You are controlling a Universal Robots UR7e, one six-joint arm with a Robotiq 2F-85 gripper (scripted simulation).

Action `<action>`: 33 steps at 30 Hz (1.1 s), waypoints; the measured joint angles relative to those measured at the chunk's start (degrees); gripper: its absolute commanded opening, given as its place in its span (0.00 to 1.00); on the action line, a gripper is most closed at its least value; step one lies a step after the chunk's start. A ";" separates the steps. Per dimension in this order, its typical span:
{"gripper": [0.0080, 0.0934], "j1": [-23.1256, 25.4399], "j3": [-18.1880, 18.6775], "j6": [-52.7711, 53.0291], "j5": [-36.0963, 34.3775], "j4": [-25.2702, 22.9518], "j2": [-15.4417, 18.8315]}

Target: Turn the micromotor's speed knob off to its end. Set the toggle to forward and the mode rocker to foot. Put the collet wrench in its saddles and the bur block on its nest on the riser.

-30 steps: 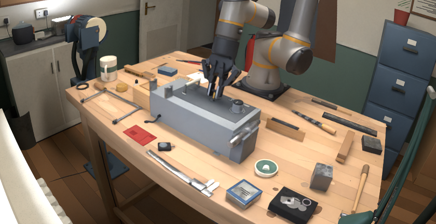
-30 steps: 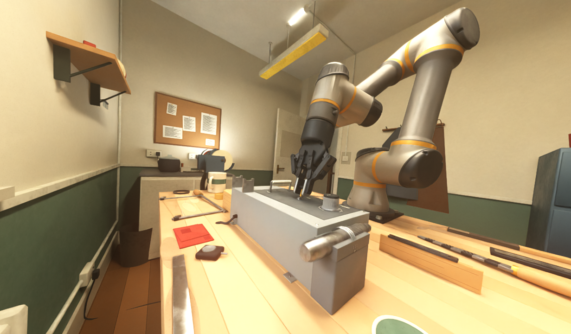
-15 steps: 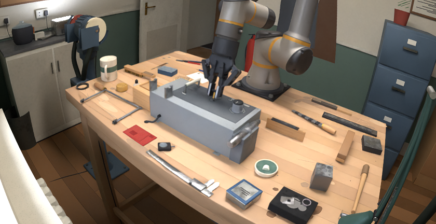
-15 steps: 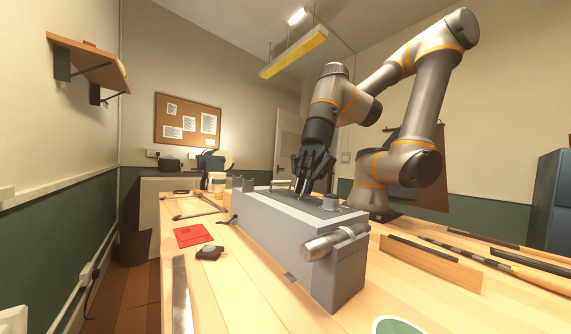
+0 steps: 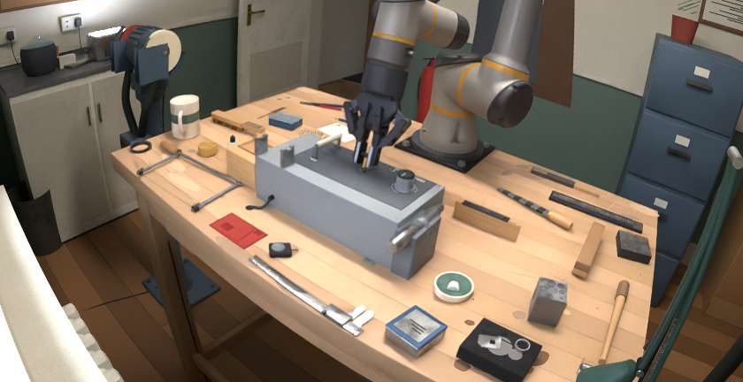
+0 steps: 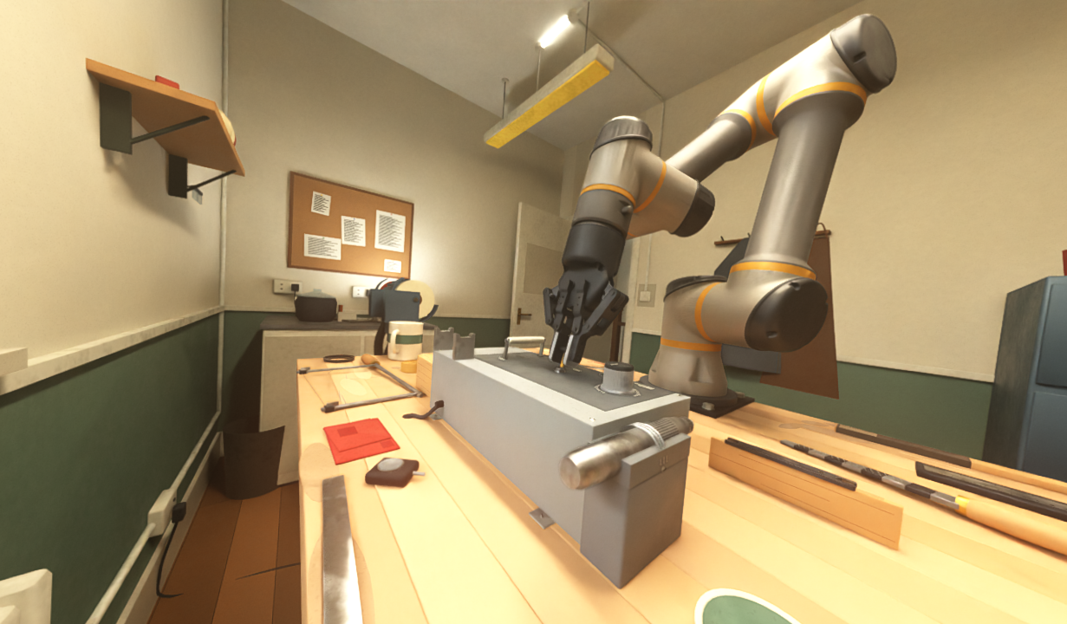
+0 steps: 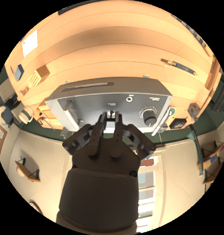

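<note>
The micromotor's grey control box (image 5: 347, 198) sits mid-bench, and my gripper (image 5: 365, 161) stands straight down over the middle of its dark top panel, closed on the small toggle lever (image 7: 111, 113). The black speed knob (image 5: 404, 178) sits on the panel to the right of the gripper. The handpiece (image 5: 415, 227) lies in a cradle on the box's right end. A short dark cord lies on the bench by the box's left end. The grey doming block (image 5: 547, 301) stands on the bench near the front right. The mode rocker is not clear from here.
The arm's base (image 5: 445, 146) is bolted behind the box. A wooden riser (image 5: 244, 158) stands at the box's left end. A saw frame (image 5: 189, 172), red card (image 5: 238, 230), steel rule (image 5: 306, 297), round dish (image 5: 454, 285) and files (image 5: 535, 207) lie scattered around.
</note>
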 measured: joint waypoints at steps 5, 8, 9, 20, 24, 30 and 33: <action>0.00 0.02 -0.04 0.01 -0.02 0.07 0.02; 0.00 0.09 -0.22 0.06 -0.12 0.38 0.10; 0.00 0.12 -0.32 0.09 -0.17 0.55 0.15; 0.00 1.16 -3.18 0.86 -1.55 5.17 1.66; 0.00 1.78 -5.04 1.35 -2.36 8.04 2.74; 0.00 2.82 -8.41 2.24 -3.71 13.14 4.87; 0.00 3.34 -10.27 2.72 -4.38 15.85 6.13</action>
